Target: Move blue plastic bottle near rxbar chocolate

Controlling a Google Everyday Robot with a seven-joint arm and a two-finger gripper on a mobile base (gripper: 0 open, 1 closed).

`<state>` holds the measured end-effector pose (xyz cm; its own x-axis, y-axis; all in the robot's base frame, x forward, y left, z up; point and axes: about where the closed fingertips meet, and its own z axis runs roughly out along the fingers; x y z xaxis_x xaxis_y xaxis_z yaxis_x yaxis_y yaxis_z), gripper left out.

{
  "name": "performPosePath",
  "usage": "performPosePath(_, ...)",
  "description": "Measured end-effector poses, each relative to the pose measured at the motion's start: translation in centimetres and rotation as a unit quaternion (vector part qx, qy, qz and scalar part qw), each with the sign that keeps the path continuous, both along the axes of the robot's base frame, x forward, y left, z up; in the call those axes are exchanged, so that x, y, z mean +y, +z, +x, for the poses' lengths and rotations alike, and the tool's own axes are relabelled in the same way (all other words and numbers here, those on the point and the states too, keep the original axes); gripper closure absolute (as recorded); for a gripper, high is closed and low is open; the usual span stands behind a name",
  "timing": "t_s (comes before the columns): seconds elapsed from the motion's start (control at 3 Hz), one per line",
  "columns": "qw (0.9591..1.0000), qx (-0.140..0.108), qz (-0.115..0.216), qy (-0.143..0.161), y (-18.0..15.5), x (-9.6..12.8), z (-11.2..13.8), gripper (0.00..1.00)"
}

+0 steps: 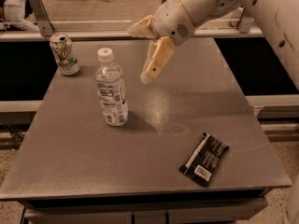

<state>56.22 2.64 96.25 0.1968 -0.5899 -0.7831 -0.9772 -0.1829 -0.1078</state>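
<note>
Above the grey table [70,162]: cream two-finger gripper [138,55] is held spread wide, empty
Left of centre: clear plastic bottle with pale blue label [111,90] is stood upright
Front right corner: flat black-wrapped snack bar [204,159] is laid, well apart

One camera looks down steeply from above the near edge of the flat grey rectangular table [70,162], close enough to fill the frame, facing its far side, the cream two-finger gripper [138,55] at upper centre.
</note>
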Motion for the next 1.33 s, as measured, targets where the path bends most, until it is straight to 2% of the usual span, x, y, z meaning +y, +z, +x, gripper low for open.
performPosePath(0.33,0.9989,0.002,0.045,0.016,-0.9,0.4,-0.4,0.00)
performPosePath(0.67,0.9932,-0.009,0.102,0.056,-0.1,2.6,-1.6,0.00)
performPosePath(1.0,0.9884,-0.009,0.124,0.088,0.6,4.4,-2.7,0.00)
performPosePath(1.33,0.9880,0.004,0.120,0.097,0.9,5.5,-3.6,0.00)
